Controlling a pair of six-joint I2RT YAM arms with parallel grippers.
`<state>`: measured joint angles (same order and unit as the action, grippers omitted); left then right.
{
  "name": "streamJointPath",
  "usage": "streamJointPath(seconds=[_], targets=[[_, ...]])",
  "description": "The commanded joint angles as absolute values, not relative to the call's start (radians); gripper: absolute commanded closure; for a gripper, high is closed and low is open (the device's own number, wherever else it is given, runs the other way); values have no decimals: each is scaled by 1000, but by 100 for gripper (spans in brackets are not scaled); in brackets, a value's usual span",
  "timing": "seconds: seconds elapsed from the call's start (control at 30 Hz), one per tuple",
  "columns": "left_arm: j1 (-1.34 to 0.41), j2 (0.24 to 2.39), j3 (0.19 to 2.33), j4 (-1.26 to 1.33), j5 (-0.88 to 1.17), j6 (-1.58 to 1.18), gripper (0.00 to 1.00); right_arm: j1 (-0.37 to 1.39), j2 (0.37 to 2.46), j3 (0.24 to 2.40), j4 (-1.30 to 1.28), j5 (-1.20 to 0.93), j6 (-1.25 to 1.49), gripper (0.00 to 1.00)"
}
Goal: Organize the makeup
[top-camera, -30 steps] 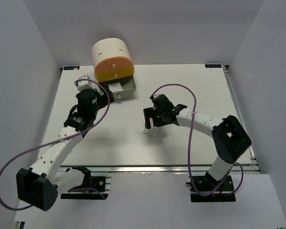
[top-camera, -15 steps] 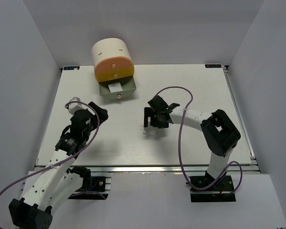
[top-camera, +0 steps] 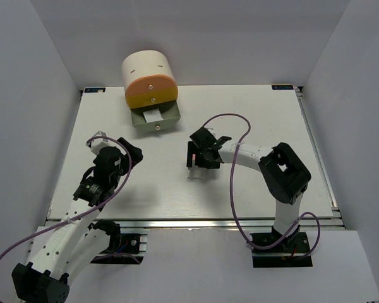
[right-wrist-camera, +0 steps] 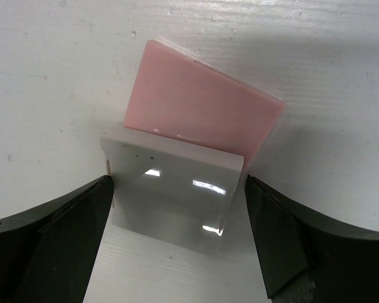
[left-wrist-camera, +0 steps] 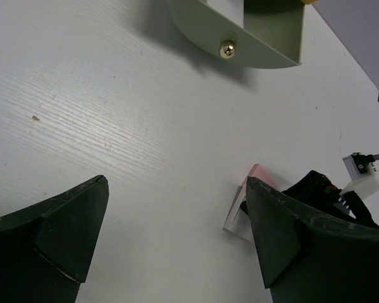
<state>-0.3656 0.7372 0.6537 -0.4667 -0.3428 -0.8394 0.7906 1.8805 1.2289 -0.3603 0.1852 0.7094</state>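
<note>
Two grippers hang released above the white wooden table (top-camera: 252, 113).
The right gripper (right-wrist-camera: 177, 208) straddles the glossy white square (right-wrist-camera: 174, 189), which partly covers the matte pink square (right-wrist-camera: 202, 107) at mid-table; the left gripper (top-camera: 115, 144) hovers empty near the grey-green drawer (top-camera: 155, 118).

From above, the right gripper (top-camera: 199, 159) covers most of the pink square (right-wrist-camera: 202, 101) and the white square (right-wrist-camera: 174, 189), leaving only a pale edge and a sliver of pink in sight. Seen from the right wrist, the white square hides the pink one's lower part, and both fingers (right-wrist-camera: 50, 243) run off the bottom edge. The left wrist view cuts the drawer (left-wrist-camera: 259, 38) at the top edge. A pale piece (top-camera: 153, 116) inside the drawer is too small to identify.
</note>
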Motion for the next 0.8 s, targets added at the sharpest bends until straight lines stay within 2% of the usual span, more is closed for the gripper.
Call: streamJointPath(seconds=[0.0,0.77], targets=[[-361,727,634,-465,-350,-850,2,810,1896,1227,-377,239,712,11],[-362,654,591,-500,-360,-882,2,936,1924,1239,-388,239,696,11]])
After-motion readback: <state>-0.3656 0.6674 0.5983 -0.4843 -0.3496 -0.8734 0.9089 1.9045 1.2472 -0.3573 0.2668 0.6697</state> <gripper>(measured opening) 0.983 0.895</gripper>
